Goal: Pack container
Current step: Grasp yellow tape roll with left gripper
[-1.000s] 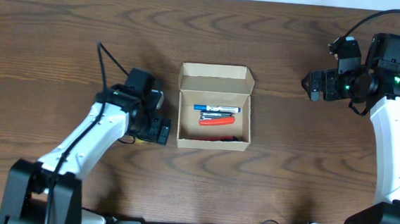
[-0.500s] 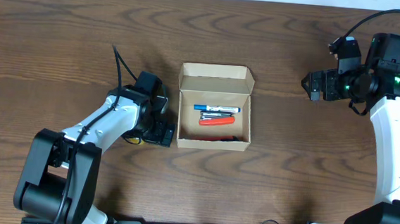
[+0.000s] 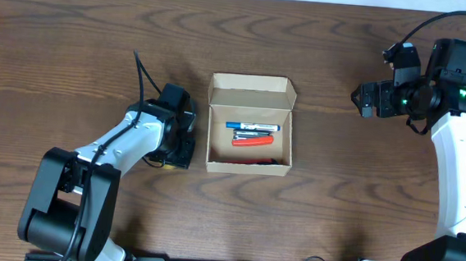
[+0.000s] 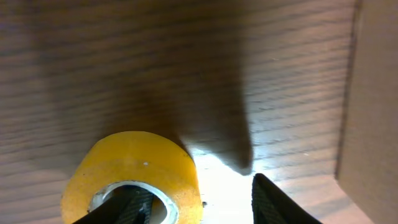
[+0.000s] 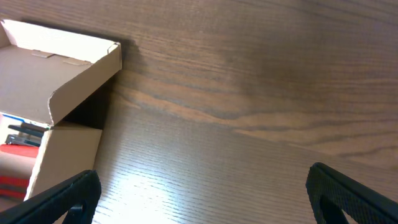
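Observation:
The container [image 3: 245, 168] is a tan cardboard box, open at the table's middle with its flap lid laid back. It holds a blue pen [image 3: 252, 126], a red pen [image 3: 253, 143] and other pens. My left gripper [image 3: 180, 152] is low just left of the box, over a yellow tape roll [image 3: 157, 164]. In the left wrist view the roll [image 4: 140, 165] lies flat. The left gripper [image 4: 205, 196] is open, one finger in the roll's hole and the other outside, apart from it. My right gripper [image 3: 365, 99] is open and empty to the right of the box.
The box's wall [image 4: 373, 93] stands close on the right of the roll. The right wrist view shows the box's flap corner [image 5: 68, 81] at the left, with bare wood under the right gripper [image 5: 205, 193]. The table is dark wood.
The left arm's elbow swung in and down while its gripper stayed beside the box's left wall, moving down toward the tape roll. The right arm has not moved.

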Action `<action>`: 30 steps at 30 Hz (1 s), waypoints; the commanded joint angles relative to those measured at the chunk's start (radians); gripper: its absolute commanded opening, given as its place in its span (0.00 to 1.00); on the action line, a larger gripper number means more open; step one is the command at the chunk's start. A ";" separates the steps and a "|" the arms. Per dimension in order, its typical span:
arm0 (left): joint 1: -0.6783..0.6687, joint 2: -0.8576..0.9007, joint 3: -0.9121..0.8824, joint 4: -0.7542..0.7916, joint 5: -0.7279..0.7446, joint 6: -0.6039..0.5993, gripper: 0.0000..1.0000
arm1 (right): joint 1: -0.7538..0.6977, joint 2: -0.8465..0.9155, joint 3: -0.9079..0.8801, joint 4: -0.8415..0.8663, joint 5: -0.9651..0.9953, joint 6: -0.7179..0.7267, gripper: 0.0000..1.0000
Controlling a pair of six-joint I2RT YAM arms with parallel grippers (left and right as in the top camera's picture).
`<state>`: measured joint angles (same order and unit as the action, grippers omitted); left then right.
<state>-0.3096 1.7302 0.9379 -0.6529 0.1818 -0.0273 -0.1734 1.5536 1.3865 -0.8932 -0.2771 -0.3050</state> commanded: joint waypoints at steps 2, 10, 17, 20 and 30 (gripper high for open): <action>0.002 0.018 -0.006 -0.001 -0.126 -0.002 0.52 | -0.002 0.006 0.008 -0.001 -0.012 0.014 0.99; 0.002 0.018 -0.006 -0.001 -0.215 -0.002 0.52 | -0.002 0.006 0.008 -0.001 -0.012 0.021 0.99; 0.002 0.018 -0.006 0.000 -0.215 -0.002 0.17 | -0.002 0.006 0.008 -0.001 -0.012 0.021 0.99; 0.002 0.018 -0.006 -0.001 -0.215 -0.002 0.06 | -0.002 0.006 0.008 -0.001 -0.012 0.021 0.99; 0.001 -0.018 0.069 -0.132 -0.212 -0.053 0.06 | -0.002 0.006 0.008 -0.001 -0.011 0.021 0.99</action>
<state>-0.3096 1.7317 0.9516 -0.7464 -0.0154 -0.0494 -0.1734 1.5536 1.3865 -0.8936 -0.2771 -0.2981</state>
